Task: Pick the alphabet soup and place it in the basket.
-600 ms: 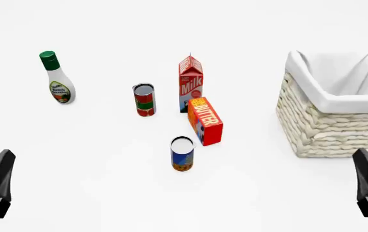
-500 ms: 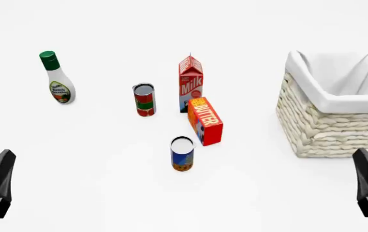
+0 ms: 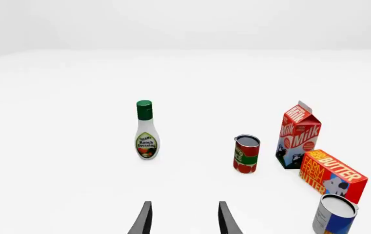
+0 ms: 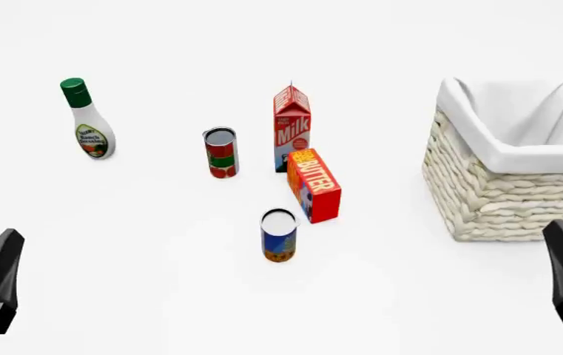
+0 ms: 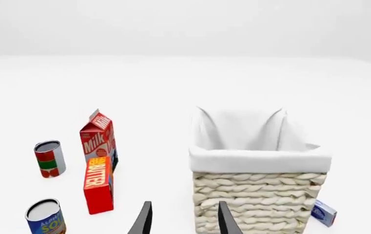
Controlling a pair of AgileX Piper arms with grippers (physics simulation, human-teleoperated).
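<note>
The alphabet soup (image 4: 279, 235) is a small blue-labelled can with a pale top. It stands upright in the middle of the table, just in front of the butter box, and also shows as alphabet soup (image 3: 334, 215) and alphabet soup (image 5: 45, 217) in the wrist views. The basket (image 4: 499, 200), woven wicker with a white cloth lining, stands at the right; the whole of it shows in the right half of the right wrist view. My left gripper (image 4: 5, 244) sits low at the near left, open and holding nothing (image 3: 183, 217). At the near right, my right gripper (image 4: 558, 233) is open with nothing between its fingers (image 5: 183, 217), close in front of the basket.
A ranch dressing bottle (image 4: 88, 129) stands at the far left. A red-and-green can (image 4: 221, 153), a milk carton (image 4: 292, 127) and an orange butter box (image 4: 315, 185) cluster behind the soup. A small blue-and-white box (image 5: 323, 213) lies beside the basket.
My right gripper has shifted very slightly forward. The left gripper and all objects are unmoved.
</note>
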